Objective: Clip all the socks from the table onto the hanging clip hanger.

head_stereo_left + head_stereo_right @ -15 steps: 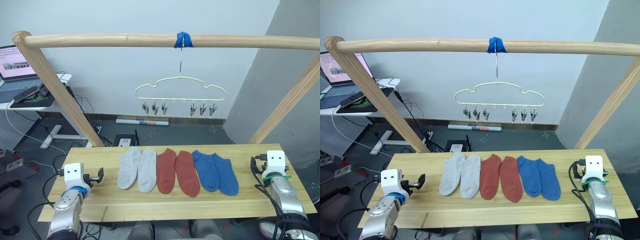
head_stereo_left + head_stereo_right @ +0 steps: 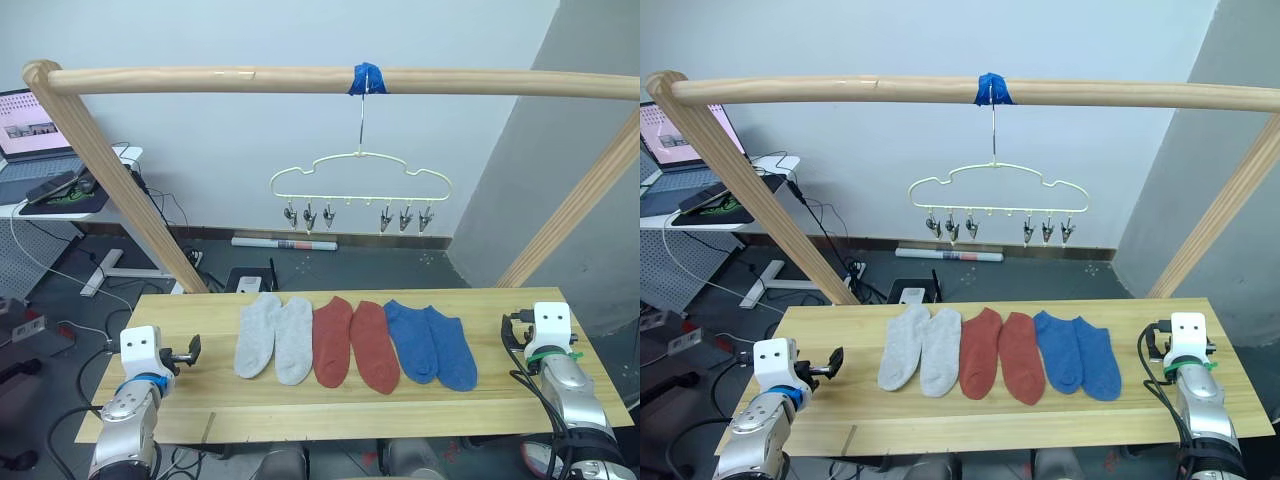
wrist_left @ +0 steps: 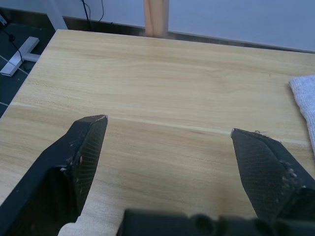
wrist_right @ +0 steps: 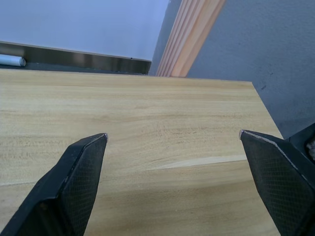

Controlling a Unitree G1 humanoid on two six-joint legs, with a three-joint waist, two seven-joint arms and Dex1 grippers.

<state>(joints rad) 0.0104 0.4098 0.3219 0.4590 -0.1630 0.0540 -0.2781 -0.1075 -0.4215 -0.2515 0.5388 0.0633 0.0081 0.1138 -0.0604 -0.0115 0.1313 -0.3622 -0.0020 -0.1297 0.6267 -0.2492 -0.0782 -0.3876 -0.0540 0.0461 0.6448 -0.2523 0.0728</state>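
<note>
The left pincer (image 2: pixel 188 349) hovers with fingers spread wide and empty over the bench (image 2: pixel 200 400) near its left end, bare planks between it and the nearest light grey sock (image 2: pixel 257 334). The six socks lie in a row mid-bench: two grey, two rust red (image 2: pixel 352 342), two blue (image 2: pixel 432 343). The right pincer (image 4: pixel 172 142), also spread wide and empty, sits over bare wood by the bench's right end, well apart from the blue pair. Above and beyond both pincers, the clip hanger (image 2: pixel 360 185) hangs from the wooden pole (image 2: pixel 200 80), its clips bare.
</note>
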